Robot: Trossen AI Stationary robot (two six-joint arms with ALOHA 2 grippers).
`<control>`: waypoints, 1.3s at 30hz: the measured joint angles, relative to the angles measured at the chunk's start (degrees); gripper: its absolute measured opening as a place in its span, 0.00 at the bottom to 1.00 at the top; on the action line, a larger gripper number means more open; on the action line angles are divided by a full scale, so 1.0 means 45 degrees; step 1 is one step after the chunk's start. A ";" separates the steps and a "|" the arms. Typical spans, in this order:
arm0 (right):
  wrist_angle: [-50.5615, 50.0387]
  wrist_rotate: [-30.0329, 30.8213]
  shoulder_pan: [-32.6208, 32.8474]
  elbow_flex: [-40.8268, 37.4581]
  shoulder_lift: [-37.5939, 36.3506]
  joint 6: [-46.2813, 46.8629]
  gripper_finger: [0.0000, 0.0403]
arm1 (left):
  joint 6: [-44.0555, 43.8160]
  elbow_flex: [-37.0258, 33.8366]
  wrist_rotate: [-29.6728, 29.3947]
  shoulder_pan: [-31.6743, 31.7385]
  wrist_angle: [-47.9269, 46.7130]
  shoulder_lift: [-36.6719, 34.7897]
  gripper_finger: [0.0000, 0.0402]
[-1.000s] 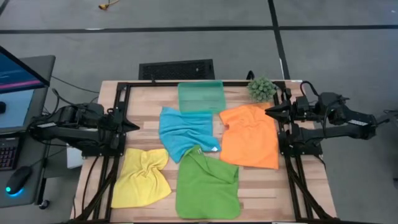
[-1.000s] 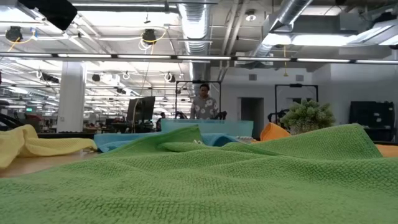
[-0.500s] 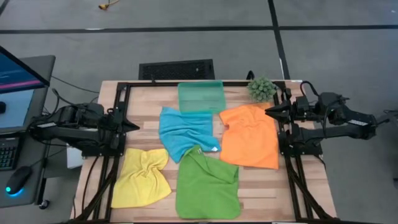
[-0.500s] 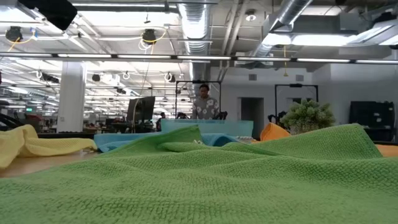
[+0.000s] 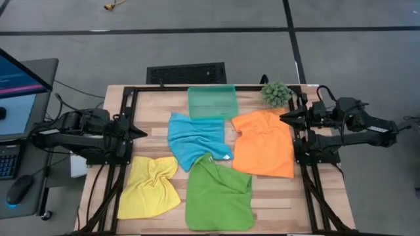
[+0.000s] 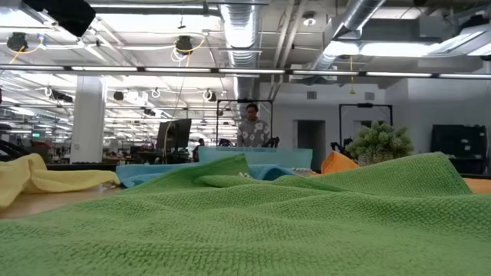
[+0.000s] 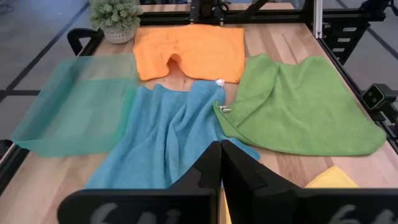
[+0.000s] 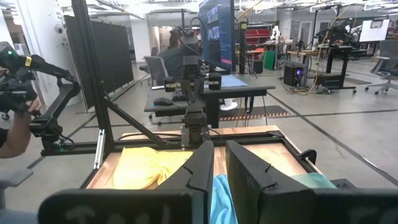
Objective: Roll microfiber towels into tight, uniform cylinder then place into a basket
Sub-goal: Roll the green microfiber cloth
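While both arms wait at the counter [image 5: 157, 98] sides, left pincer [image 5: 143, 132] together, right pincer [image 5: 283, 117] slightly apart and empty; basket [image 5: 212, 102] lies crosswise at the far edge; four towels lie unrolled.

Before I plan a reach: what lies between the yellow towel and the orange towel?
In the high view, the green towel and the blue towel lie between the yellow towel and the orange towel.

I count four towels around the basket [image 5: 212, 102]: one blue towel [image 5: 195, 139], one orange towel [image 5: 264, 144], one green towel [image 5: 218, 195], one yellow towel [image 5: 151, 189]. One basket, one plant [image 5: 276, 93] beside it. Two arms, each with one tool.
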 joint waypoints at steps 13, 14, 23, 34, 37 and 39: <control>0.0107 -0.0002 -0.0002 0.0003 0.0000 -0.0003 0.17 | 0.0019 0.0000 0.0000 -0.0001 0.0005 0.0001 0.00; 0.0102 0.0001 -0.0002 -0.0002 0.0000 -0.0003 0.17 | 0.0019 0.0000 -0.0001 -0.0004 0.0005 0.0003 0.00; 0.0293 0.0001 0.0003 -0.0001 0.0000 -0.0001 0.17 | 0.0044 0.0001 -0.0007 0.0000 0.0010 0.0000 0.00; 0.1777 0.0002 -0.0001 -0.0007 0.0408 -0.0003 0.17 | 0.0204 0.0000 -0.0816 -0.0005 0.0053 -0.0002 0.00; 0.2473 0.0002 -0.0002 -0.0007 0.0917 -0.0003 0.17 | 0.0238 0.0000 -0.0821 -0.0005 0.0049 0.0002 0.00; 0.2745 0.0002 -0.0002 -0.0007 0.1294 -0.0003 0.17 | 0.0323 0.0000 -0.0820 -0.0005 0.0049 0.0002 0.00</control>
